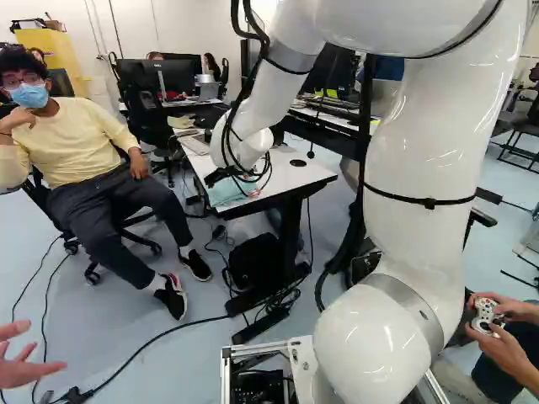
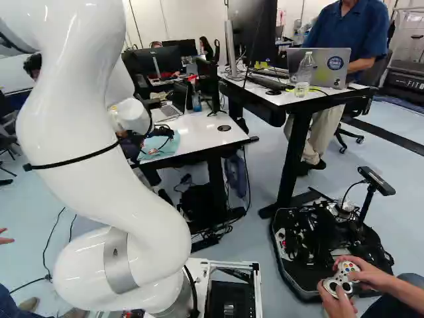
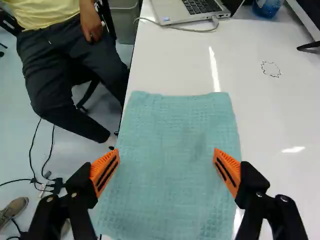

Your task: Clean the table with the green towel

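Observation:
At the near end of the white table (image 1: 290,178), my gripper (image 1: 221,175) is over the green towel (image 1: 226,194), partly hidden by cables in the left base view. Seen from the wrist, the towel (image 3: 175,130) lies spread almost flat along the table's edge, pale green with a waffle weave. My gripper (image 3: 166,164) stands open above it, one orange-padded finger to each side, nothing held between them. A small jagged outline (image 3: 271,69) is drawn on the white top beyond the towel's far corner.
A laptop (image 3: 192,9) with a cable and a blue bottle (image 3: 267,6) stand farther along the table. A seated person (image 1: 84,160) is close beside the table. Right of it stands another desk (image 2: 298,96), with another robot's base or similar equipment (image 2: 324,242) nearer.

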Motion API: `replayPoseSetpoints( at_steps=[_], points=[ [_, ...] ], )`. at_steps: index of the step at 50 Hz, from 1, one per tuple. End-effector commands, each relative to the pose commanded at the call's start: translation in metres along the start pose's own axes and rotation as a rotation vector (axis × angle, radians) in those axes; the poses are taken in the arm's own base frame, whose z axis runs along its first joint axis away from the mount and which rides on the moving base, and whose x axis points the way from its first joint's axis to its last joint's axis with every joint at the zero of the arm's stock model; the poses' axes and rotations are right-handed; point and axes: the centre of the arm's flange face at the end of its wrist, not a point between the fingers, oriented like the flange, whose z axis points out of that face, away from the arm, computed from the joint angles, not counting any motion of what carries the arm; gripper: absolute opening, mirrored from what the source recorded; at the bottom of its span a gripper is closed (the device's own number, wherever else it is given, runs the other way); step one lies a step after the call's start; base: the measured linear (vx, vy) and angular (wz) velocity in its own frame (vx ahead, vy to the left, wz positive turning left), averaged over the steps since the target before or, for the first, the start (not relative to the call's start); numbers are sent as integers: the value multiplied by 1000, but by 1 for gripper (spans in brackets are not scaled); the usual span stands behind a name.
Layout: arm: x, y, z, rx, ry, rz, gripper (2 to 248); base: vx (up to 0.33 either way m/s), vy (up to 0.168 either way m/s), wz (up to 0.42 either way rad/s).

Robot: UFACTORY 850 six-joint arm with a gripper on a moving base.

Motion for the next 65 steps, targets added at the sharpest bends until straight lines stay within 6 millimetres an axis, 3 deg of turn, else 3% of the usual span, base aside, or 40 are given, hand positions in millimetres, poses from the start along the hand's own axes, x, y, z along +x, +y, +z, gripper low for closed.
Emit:
replayPoseSetpoints(
  at_steps=[65],
  points=[
    [-1, 0, 0, 2, -10, -10, 247, 0, 0, 0]
  ],
)
